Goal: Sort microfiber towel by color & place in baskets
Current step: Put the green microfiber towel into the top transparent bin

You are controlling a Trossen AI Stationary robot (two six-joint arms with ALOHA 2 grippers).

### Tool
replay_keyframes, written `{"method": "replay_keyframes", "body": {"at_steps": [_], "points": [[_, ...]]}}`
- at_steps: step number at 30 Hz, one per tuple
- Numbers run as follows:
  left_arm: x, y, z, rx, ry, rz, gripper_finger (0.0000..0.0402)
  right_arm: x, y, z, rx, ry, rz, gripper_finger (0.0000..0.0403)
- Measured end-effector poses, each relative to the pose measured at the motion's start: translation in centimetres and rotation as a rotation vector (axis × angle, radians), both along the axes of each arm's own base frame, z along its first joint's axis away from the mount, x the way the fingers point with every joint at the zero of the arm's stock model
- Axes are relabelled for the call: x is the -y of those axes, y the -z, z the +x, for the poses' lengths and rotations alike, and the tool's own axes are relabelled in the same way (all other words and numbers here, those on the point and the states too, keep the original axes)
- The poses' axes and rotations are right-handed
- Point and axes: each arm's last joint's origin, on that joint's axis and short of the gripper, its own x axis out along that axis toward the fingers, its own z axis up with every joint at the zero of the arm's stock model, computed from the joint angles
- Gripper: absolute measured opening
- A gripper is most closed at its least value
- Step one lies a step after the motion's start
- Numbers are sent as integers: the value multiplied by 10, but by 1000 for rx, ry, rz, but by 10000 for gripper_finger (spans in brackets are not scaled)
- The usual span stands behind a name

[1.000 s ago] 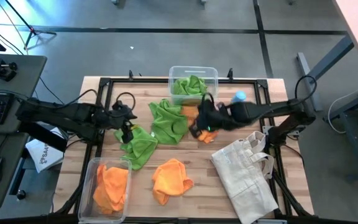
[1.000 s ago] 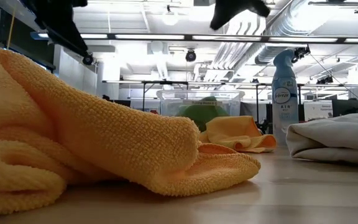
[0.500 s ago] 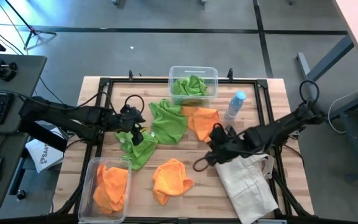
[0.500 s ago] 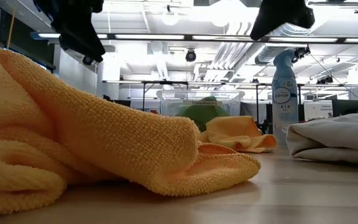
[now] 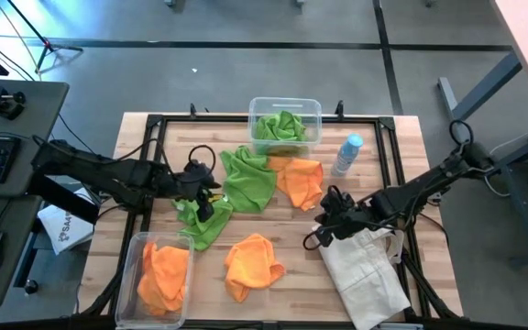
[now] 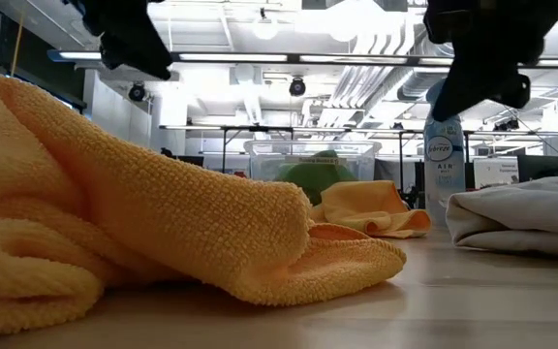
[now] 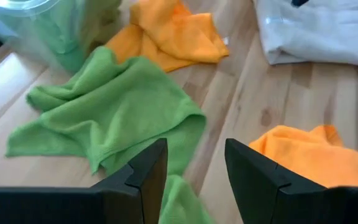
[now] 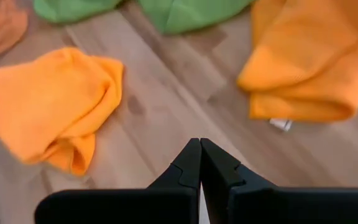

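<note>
High view showed the left pincer [image 5: 202, 194], fingers parted, above a soft, limp green towel [image 5: 202, 218] crumpled on the counter [image 5: 374, 137], best pinched at a raised fold, while the right pincer [image 5: 321, 218] stayed closed, empty.

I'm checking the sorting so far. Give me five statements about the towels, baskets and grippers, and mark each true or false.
1. The basket at the table's far edge holds a green towel. True.
2. The basket at the near left corner holds green towels. False: it holds orange towels.
3. The right gripper is shut and holds nothing. True.
4. The left gripper is clamped on an orange towel. False: its fingers are apart, above a loose green towel.
5. No towels lie loose on the table. False: two green and two orange ones, such as the one nearest the front edge, lie outside the baskets.
</note>
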Motion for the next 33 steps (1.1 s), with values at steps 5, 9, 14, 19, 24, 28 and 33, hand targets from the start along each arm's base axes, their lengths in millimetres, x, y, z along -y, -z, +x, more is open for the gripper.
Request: {"method": "replay_keyframes", "body": {"at_steps": [5,9,14,19,24,28,33], "points": [[7,-6,11,-6,22,1,133,-2,0,1,-7,-43,18,0],[14,-6,23,-26,37,6,124,-3,-1,3,14,-67,10,0],[22,-6,39,-73,48,-12,121,-3,-2,4,26,-95,-8,0],[26,-2,54,-136,30,-17,121,-3,-2,4,26,-98,-11,0],[32,2,69,-175,66,-39,121,-3,-2,4,28,-82,2,0],[39,3,78,-193,111,-32,121,-3,-2,4,28,-85,-5,0],[43,8,82,-215,127,-32,121,-3,-2,4,29,-82,-6,0]]}}
